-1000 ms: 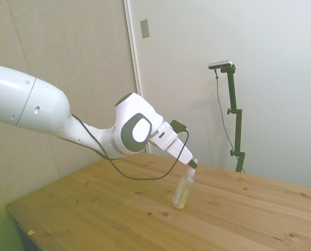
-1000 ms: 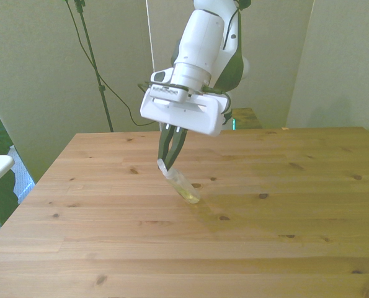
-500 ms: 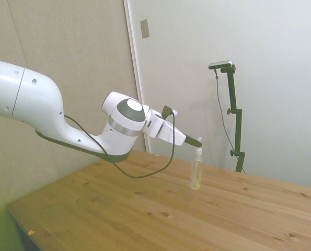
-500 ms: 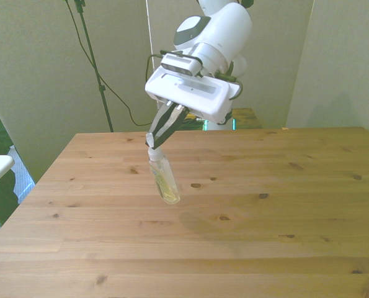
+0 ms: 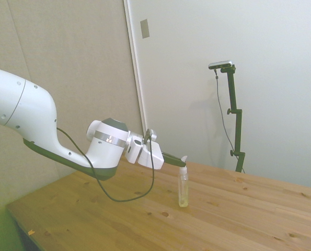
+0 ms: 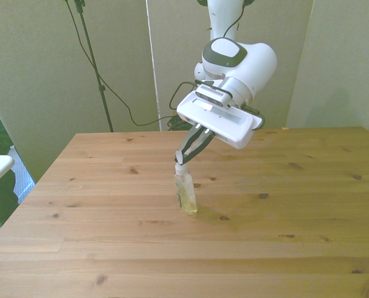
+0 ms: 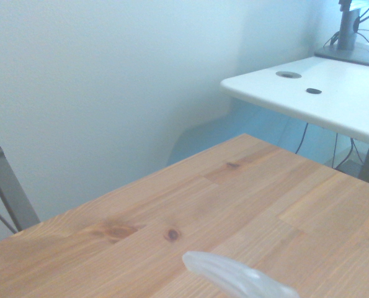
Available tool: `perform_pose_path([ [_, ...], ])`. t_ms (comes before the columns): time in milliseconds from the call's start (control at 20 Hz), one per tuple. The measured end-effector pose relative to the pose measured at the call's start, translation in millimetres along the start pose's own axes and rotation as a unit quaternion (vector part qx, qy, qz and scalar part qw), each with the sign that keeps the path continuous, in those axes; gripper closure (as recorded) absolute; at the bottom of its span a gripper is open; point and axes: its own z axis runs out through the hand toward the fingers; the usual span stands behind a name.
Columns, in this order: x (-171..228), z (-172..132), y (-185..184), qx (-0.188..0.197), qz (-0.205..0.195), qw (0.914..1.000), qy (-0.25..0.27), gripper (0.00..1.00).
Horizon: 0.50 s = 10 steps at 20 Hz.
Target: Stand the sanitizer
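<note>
Standing on the table (image 6: 283, 217), the sanitizer (image 6: 185, 194) is almost upright.
Its white nozzle is pinched by the closed gripper (image 6: 183, 159).

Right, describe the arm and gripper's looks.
Glossy white rounded arm with grey joint caps and a silver ring at the wrist. A thin black cable loops beneath it. The gripper has a flat white boxy body with ribbed vents and slim dark fingers.

- sanitizer (image 6: 185, 196) stands upright on the table (image 6: 283, 248), around mid-table, a bit toward 9 o'clock in the front view
- gripper (image 6: 183, 158) sits right at its top, arm coming in from 1 o'clock
</note>
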Motion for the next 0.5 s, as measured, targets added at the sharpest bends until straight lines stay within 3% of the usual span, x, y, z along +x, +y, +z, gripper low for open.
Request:
perform_pose_path([
  [500,4.4,0.2,5.4,-0.005,0.003,1.0000,-0.001,0.00],
])
